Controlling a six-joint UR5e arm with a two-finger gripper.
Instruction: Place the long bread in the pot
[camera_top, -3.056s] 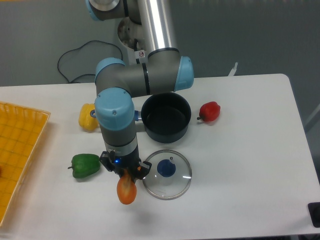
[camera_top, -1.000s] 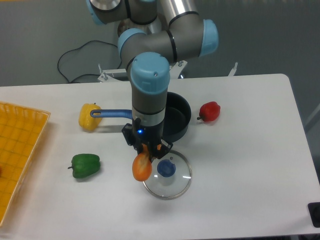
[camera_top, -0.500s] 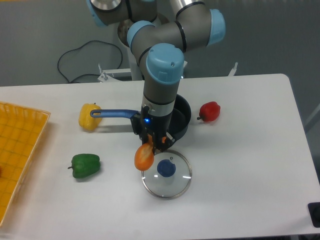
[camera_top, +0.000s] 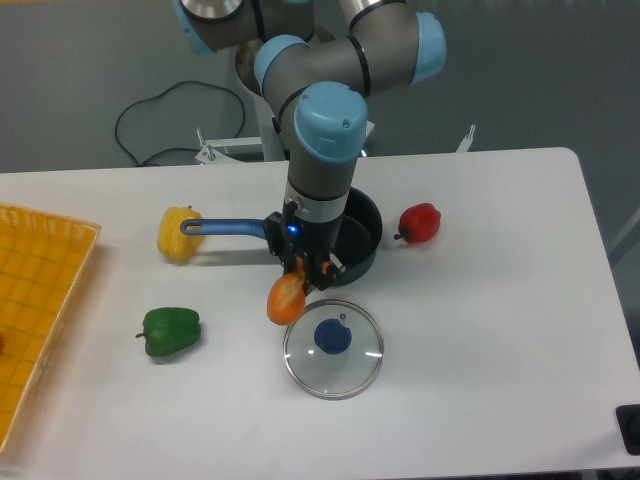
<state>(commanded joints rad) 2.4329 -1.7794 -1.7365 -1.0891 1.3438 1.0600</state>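
One fixed view is given. The long bread (camera_top: 286, 299) is held by its upper end in the closed gripper (camera_top: 300, 271) and hangs clear of the table, just near-left of the pot (camera_top: 355, 240) and above the glass lid (camera_top: 333, 348). If released early, it could be dropped outside the rim. Since it hangs long, the near rim could be clipped on crossing, and the loaf twisted loose.

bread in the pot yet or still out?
Out. The glossy orange-golden long bread hangs from the gripper, in front of the dark round pot with the blue handle, near its rim.
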